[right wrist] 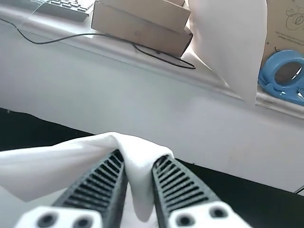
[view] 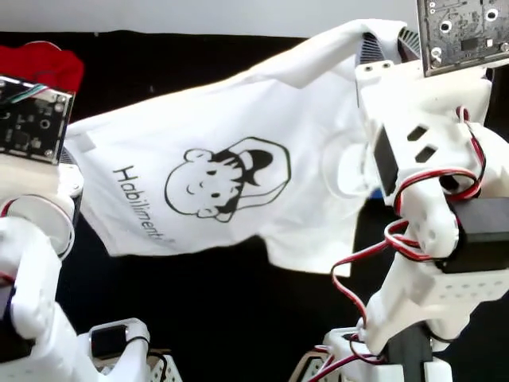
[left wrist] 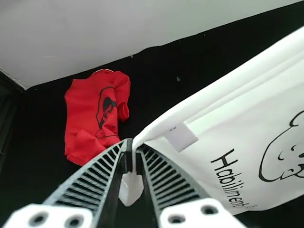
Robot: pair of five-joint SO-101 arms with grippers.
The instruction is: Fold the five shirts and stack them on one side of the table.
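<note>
A white shirt (view: 231, 183) with a black cartoon print hangs spread in the air above the black table between my two arms. My left gripper (left wrist: 133, 159) is shut on one corner of the white shirt (left wrist: 237, 142), at the left in the high view. At the upper right of that view my right gripper (right wrist: 139, 164) is shut on the other corner, with white shirt cloth (right wrist: 135, 166) bunched between its fingers. A red shirt (left wrist: 97, 114) lies crumpled on the table at the far left (view: 40, 64).
The black table cloth (view: 238, 310) lies bare under the hanging shirt. A white wall (left wrist: 95, 33) runs along the table's far edge. In the right wrist view cardboard boxes (right wrist: 142, 21) and a blue object (right wrist: 285, 76) sit on a ledge behind.
</note>
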